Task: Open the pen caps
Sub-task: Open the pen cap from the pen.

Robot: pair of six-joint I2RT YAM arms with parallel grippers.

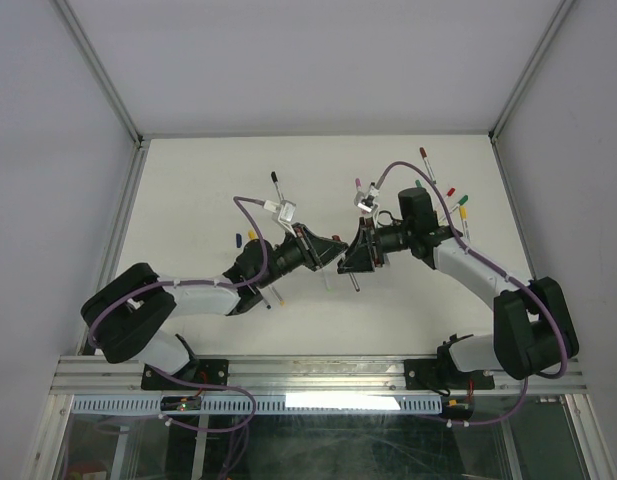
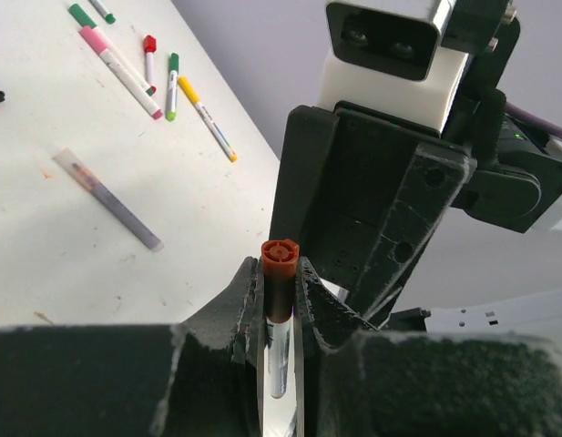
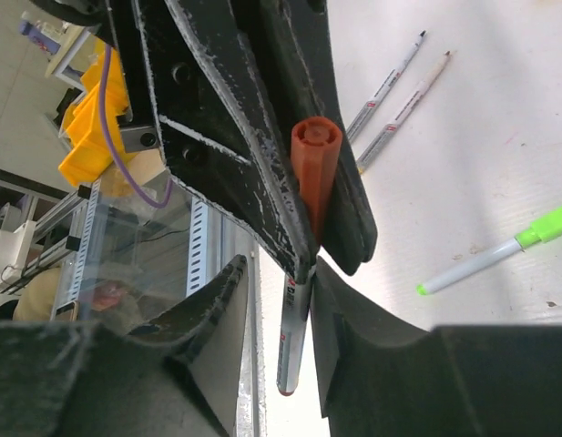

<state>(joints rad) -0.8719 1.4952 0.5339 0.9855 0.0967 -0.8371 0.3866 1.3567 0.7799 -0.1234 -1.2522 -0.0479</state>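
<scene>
The orange cap (image 2: 281, 250) is held above the table (image 2: 44, 255), clamped between the fingers of the left gripper (image 2: 281, 273), with only its flat, moulded end left proud of the fingertips. In the right wrist view the same cap is seen pinched along its faceted sides, and the pen barrel (image 3: 294, 337) runs from under it down between the fingers of the right gripper (image 3: 279, 278). These fingers stand apart: a gap shows on one side of the barrel, so no grip is judged to be made there. Whether the cap is seated on the barrel or already drawn a little off cannot be told, since the joint is hidden behind a finger. The cap is judged to be light, stiff, smooth plastic held on by a press fit. It is best gripped across its flats, as it is now. The barrel should be taken close below the cap, so that a slim tube is not bent, and the pull kept straight along the pen's axis. A slip is possible on so smooth a surface. Red print can be made out on the barrel, but it is too small to be read, and no brand can be named. Other pens are left lying on the table, among them a pink marker (image 2: 121, 68) and a lime-green marker (image 3: 499, 255).
</scene>
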